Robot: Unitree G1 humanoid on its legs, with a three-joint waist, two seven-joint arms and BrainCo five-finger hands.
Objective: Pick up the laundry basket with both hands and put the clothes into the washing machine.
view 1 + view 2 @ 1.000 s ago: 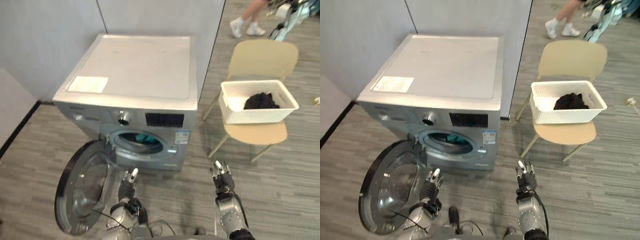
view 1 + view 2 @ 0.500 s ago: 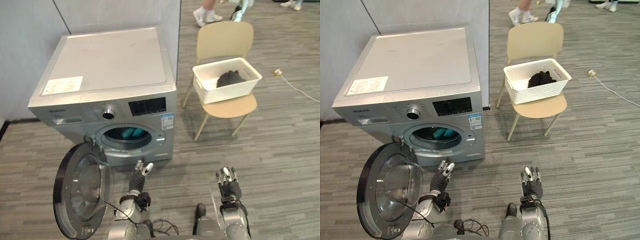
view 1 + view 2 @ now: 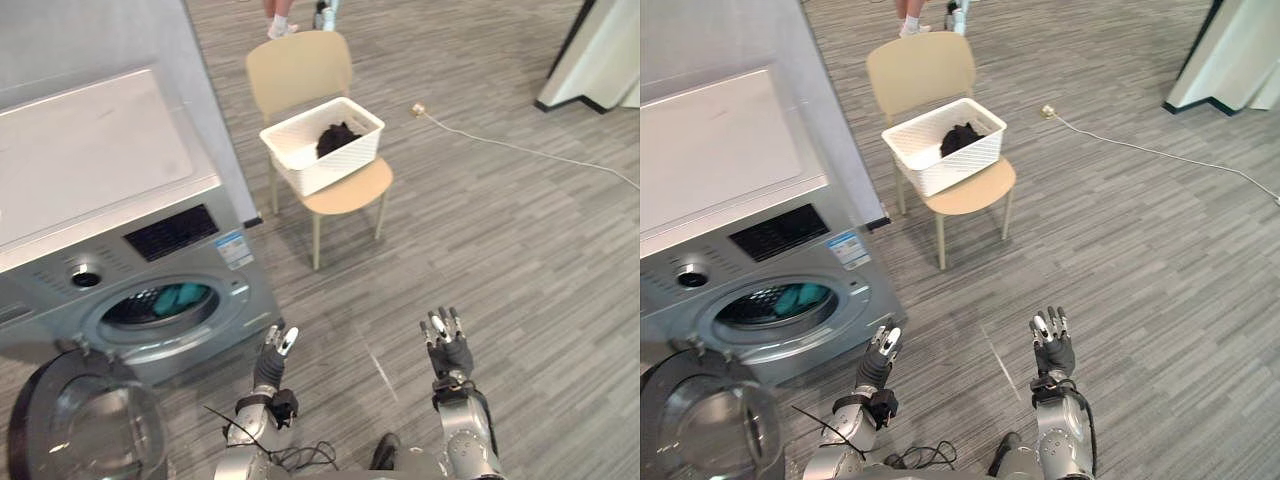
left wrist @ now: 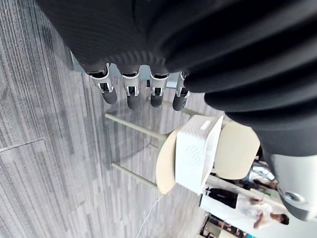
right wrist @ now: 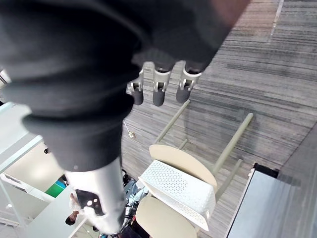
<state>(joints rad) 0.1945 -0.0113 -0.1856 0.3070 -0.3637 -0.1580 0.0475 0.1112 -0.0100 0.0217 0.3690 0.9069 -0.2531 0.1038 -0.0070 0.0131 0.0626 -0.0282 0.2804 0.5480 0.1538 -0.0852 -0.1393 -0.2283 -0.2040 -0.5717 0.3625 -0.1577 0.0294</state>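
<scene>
A white laundry basket (image 3: 320, 145) holding a dark garment (image 3: 335, 137) sits on the seat of a beige chair (image 3: 345, 190). To the left stands a silver washing machine (image 3: 90, 200) with its round door (image 3: 85, 430) swung open and teal clothes (image 3: 170, 298) inside the drum. My left hand (image 3: 272, 362) and right hand (image 3: 448, 350) are both held up low in front, fingers straight, empty, far short of the basket. The basket (image 4: 198, 153) and the chair (image 5: 173, 158) lie past my fingers (image 4: 130, 91) in the wrist views.
A grey partition wall (image 3: 205, 110) stands between washer and chair. A thin cable (image 3: 520, 150) with a plug runs across the wood-grain floor at right. A person's legs (image 3: 280, 15) stand beyond the chair. A white panel (image 3: 600, 60) is at the far right.
The camera has swung to the right: the washer has slid to the left edge and the chair with the basket sits nearer the middle. Both hands stay raised, empty and open.
</scene>
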